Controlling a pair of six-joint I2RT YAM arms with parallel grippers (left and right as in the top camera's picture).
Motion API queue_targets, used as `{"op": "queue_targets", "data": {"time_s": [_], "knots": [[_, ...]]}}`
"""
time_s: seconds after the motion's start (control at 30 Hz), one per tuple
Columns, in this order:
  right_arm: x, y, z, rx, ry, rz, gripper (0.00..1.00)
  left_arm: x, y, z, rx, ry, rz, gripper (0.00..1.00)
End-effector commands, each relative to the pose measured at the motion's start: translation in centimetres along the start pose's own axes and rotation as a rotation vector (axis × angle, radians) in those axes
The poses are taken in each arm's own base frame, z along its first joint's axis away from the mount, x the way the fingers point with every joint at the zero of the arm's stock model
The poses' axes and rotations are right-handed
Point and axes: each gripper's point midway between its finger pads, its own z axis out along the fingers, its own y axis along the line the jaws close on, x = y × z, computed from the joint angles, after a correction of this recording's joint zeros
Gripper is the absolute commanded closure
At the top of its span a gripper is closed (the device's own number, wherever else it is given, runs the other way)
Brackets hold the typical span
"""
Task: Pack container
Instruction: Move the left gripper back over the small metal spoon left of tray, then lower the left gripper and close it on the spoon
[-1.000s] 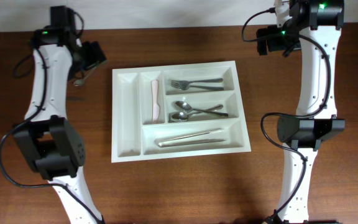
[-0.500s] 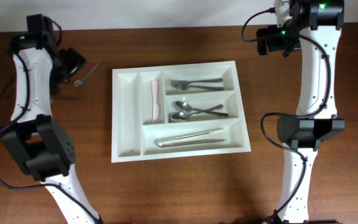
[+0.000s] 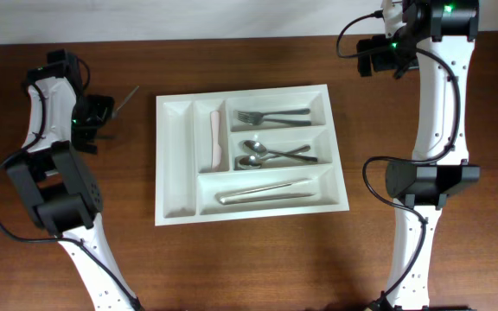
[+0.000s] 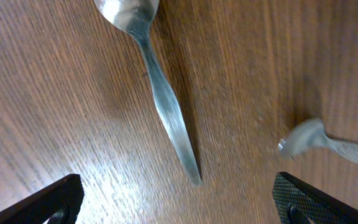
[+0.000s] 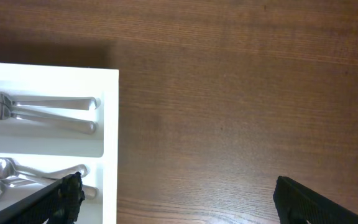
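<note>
Left gripper (image 4: 179,202): jaws spread fully wide, gripping nothing. Only the two dark fingertips (image 4: 58,198) show, at the bottom corners of the left wrist view, with bare wood between them.

A metal spoon (image 4: 164,106) lies flat on the table just ahead of the fingers. Its bowl is at the top edge of that view and its handle points down toward the gap. It touches neither finger. To its right is a second piece of cutlery (image 4: 328,144), blurred, so I cannot tell its type. It lies apart from the spoon.

Overhead: the left gripper (image 3: 92,117) sits near the table's far left. The spoon's handle (image 3: 128,98) shows just beside it, on the side toward the tray.

Right gripper (image 5: 182,199): jaws also fully spread, nothing between them, hovering over bare wood. Overhead it sits at (image 3: 372,56), past the tray's far right corner and apart from it.

Tray (image 3: 175,164): white, rectangular, resting flat at the centre of the brown wooden table (image 3: 258,259), between the two arms.
- narrow slot, second from left: one pale pinkish utensil (image 3: 216,138), lying lengthwise
- top right slot: forks (image 3: 271,115)
- middle right slot: spoons (image 3: 271,154), handles crossing
- bottom long slot: two slim metal pieces (image 3: 262,192), type not clear

The right wrist view catches the tray's corner wall (image 5: 109,124), with the fork handles (image 5: 48,109) and spoon handles (image 5: 36,172) inside.
</note>
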Motion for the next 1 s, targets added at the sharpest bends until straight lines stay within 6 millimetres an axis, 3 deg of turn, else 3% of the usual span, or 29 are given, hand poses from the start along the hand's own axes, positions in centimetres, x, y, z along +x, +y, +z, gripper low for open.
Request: {"op": "queue_targets", "data": {"time_s": [0.0, 0.3, 0.53, 0.67, 0.97], "knots": [[-0.3, 0.4, -1.8, -0.009, -0.036, -0.003, 0.01, -0.3, 0.6, 1.7, -0.034, 0.001, -0.039, 0.01], [-0.3, 0.4, -1.8, -0.009, -0.036, -0.003, 0.01, -2.9, 1.6, 2.4, -0.042, -0.033, -0.086, 0.01], [-0.4, 0.4, -1.8, -0.009, -0.036, -0.003, 0.01, -5.5, 3.7, 2.5, -0.051, -0.034, -0.148, 0.0], [-0.3, 0.4, -1.8, -0.009, -0.035, -0.003, 0.01, -5.8, 4.3, 2.4, -0.063, -0.028, -0.161, 0.27], [-0.4, 0.4, -1.8, -0.009, -0.036, -0.003, 0.01, -4.9, 3.7, 2.4, -0.064, -0.023, -0.141, 0.56]]}}
